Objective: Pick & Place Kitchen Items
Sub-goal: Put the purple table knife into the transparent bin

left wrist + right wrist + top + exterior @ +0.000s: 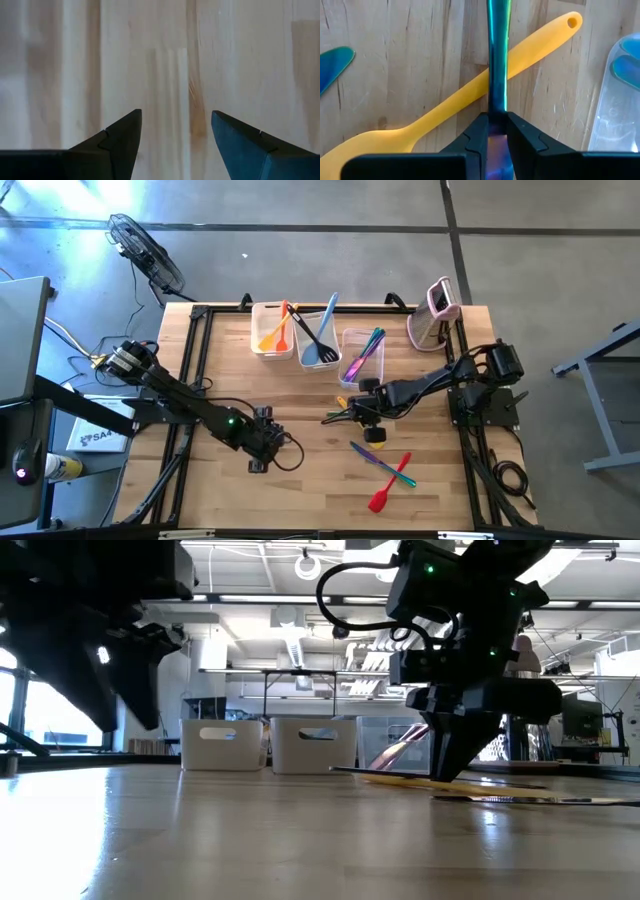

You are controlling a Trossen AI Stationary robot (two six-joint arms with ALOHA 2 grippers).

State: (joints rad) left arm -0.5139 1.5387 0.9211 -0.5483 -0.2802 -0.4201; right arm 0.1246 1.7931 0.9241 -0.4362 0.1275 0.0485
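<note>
overhead, we see the wooden table with three tubs along its far edge: a left tub holding orange utensils, a middle tub with a black slotted turner and a light blue utensil, and a clear tub with teal and purple utensils. a pink-and-white object stands upright at the far right corner.

our left arm moves low over bare table near the front left; the left gripper has its jaws spread wide with nothing between them. our right gripper is down at the table's middle, just in front of the clear tub, jaws pinched tight on an iridescent teal utensil handle, which lies crossed over a yellow spatula flat on the wood.

nearer the front we find a blue and teal utensil and a red spatula lying together, close to the right gripper.
</note>
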